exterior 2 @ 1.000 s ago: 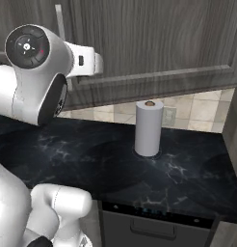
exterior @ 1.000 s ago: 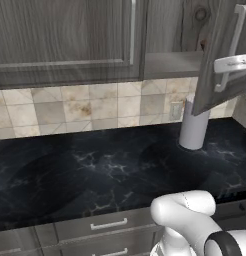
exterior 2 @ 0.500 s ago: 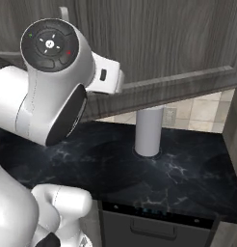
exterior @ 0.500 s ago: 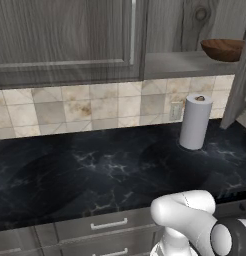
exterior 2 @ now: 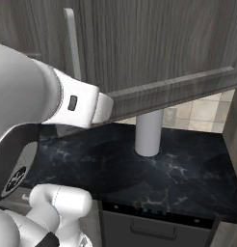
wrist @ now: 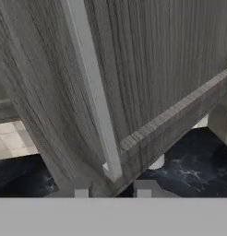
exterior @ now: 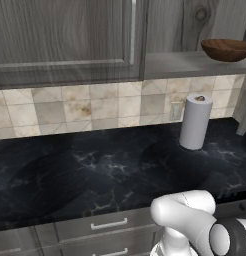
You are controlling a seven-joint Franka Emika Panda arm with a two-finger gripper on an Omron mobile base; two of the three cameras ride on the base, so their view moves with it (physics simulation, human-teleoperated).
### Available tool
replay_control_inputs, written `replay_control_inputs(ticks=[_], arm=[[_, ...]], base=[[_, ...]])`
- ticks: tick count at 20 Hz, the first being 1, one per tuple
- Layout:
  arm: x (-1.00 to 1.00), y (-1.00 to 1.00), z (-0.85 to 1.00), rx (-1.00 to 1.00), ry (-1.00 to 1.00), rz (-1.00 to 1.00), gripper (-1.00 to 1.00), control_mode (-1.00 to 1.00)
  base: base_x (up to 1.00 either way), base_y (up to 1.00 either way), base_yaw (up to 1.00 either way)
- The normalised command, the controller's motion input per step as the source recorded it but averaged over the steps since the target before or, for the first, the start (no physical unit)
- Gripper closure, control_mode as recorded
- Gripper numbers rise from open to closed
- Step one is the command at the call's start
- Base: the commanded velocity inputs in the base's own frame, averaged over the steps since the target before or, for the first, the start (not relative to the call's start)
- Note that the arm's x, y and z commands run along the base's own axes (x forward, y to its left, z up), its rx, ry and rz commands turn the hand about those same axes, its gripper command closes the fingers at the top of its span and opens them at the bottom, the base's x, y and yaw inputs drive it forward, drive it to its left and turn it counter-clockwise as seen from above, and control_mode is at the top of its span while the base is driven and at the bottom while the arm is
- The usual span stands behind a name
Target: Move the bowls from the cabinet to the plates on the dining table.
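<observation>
A dark brown wooden bowl [exterior: 227,49] rests on the grey shelf [exterior: 190,64] of the cabinet [exterior: 65,40], whose right side stands open. The swung-out cabinet door [exterior 2: 164,48] crosses the right base view, with my white arm reaching in front of its lower left edge. In the hand view my gripper [wrist: 113,189] sits just under the bottom end of the door's pale bar handle [wrist: 93,92]. Its two tips are apart and neither touches the handle. The plates are out of view.
A white paper towel roll [exterior: 195,122] stands on the black marble counter [exterior: 95,170] below the shelf, in front of a beige tiled wall [exterior: 85,107]. Grey drawers [exterior: 107,225] run under the counter. The open door's edge [exterior: 243,112] hangs at the far right.
The cabinet door has swung further open to the right. My arm went with it out of the left base view, and the brown bowl on the shelf came into sight.
</observation>
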Motion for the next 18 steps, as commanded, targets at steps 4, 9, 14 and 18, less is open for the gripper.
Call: replay_control_inputs(ticks=[4, 9, 14, 18], arm=[[-0.75, 0.25, 0.03, 0.01, -0.16, -0.20, -1.00, -1.00], [-0.42, 0.79, 0.01, 0.00, -0.13, -0.17, -1.00, -1.00], [-0.10, 0.91, 0.03, -0.01, -0.12, -0.15, -1.00, -1.00], [0.12, 0.85, -0.01, -0.11, 0.02, -0.14, -1.00, -1.00]], base=[[0.00, 0.00, 0.00], [0.00, 0.00, 0.00], [0.00, 0.00, 0.00], [0.00, 0.00, 0.00]])
